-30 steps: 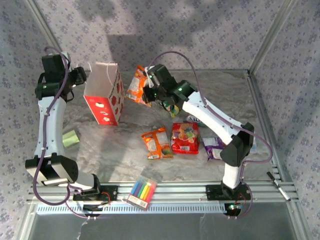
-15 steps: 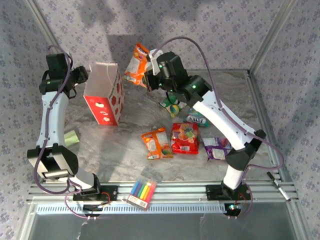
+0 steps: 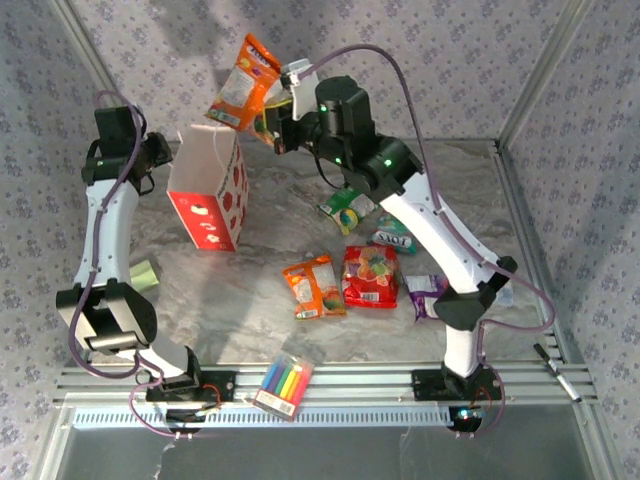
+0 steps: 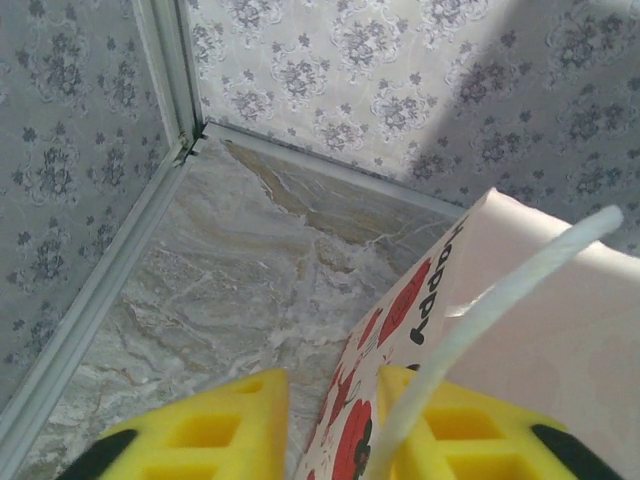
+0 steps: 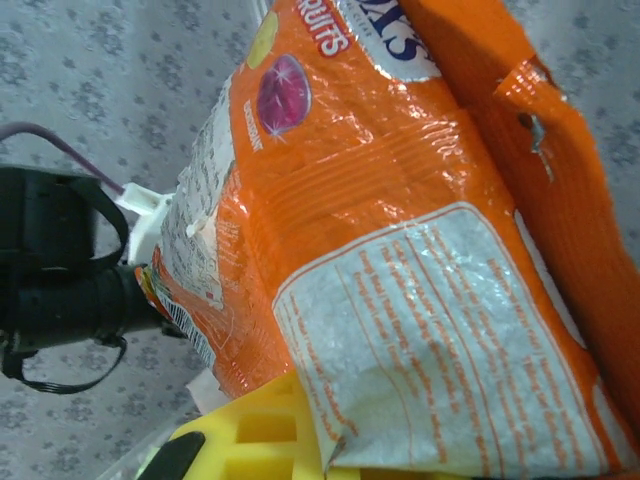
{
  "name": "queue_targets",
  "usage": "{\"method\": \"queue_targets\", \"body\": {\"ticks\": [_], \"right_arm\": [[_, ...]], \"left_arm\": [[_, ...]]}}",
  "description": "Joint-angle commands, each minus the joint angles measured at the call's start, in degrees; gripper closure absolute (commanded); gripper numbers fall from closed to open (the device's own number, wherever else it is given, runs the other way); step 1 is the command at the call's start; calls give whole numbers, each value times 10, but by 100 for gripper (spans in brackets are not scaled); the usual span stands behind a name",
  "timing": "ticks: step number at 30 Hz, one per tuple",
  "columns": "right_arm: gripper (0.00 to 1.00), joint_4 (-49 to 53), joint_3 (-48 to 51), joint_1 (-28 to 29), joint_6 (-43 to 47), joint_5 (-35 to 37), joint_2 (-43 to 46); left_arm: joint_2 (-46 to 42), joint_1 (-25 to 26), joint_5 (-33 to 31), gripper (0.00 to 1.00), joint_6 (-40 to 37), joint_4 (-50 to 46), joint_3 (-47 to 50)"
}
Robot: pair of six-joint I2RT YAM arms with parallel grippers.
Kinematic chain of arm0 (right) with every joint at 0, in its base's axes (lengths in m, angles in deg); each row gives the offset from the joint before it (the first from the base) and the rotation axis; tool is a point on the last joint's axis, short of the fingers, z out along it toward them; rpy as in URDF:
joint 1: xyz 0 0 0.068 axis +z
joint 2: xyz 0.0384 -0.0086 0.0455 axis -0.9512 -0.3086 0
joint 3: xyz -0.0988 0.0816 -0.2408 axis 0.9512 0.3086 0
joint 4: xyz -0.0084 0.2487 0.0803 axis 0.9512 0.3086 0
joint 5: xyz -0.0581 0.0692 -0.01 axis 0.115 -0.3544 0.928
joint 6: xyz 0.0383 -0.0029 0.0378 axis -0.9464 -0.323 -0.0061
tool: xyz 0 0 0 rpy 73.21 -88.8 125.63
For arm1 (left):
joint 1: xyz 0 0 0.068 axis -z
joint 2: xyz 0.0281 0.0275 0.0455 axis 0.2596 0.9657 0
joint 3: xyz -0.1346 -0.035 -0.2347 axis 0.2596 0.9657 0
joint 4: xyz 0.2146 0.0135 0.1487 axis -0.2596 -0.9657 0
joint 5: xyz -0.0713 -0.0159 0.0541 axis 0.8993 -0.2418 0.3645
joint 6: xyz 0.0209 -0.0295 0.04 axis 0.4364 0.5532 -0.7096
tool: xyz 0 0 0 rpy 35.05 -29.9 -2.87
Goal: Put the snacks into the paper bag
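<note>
One orange crinkly foil packet point(image 3: 240, 85) is up in the air, clamped at its lower end by your right gripper point(image 3: 275, 112). It hangs above and just to the far side of the open mouth of the small white paper bag with red sides and apple prints point(image 3: 212, 200). The right wrist view has the packet's orange face point(image 5: 400, 250) pressed against a yellow finger. The bag stands upright near the far left corner of the desk point(image 3: 230, 310).

Your left gripper point(image 3: 163, 155) sits at the bag's left wall. In the left wrist view its jaws are apart and just short of the bag, with the paper edge point(image 4: 540, 330) not between them.

Five packets lie flat on the desk, from the middle toward the right edge:
- a second orange one point(image 3: 315, 287)
- a red one point(image 3: 371, 275) touching it
- a green one point(image 3: 347, 210)
- a teal-white one point(image 3: 395, 238)
- a purple one point(image 3: 428, 295)

By that count I judge nothing is in the bag yet. You are on the first drop, with five pick-ups to go. The clear box of rainbow markers point(image 3: 283, 385) at the near edge is not yours to bag.
</note>
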Motion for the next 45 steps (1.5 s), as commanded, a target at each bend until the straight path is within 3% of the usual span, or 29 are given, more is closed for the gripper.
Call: {"method": "queue_targets", "body": {"ticks": [1,13,18,45], "right_arm": [[100,-36,-56,6,-11,-32,-28],[100,-77,-190,5,-51,-61,-123],[100,-96,-222,8,-68,-72,-151],[100,-240,-225,17,-144,-152,-275]], "left_arm": [[-11,-7,8,78,6,21,16],[-24,-19,29,92,34,44,54],[-37,-30,54,93,51,57,68],[-74,-31,106,94,68,55,113]]}}
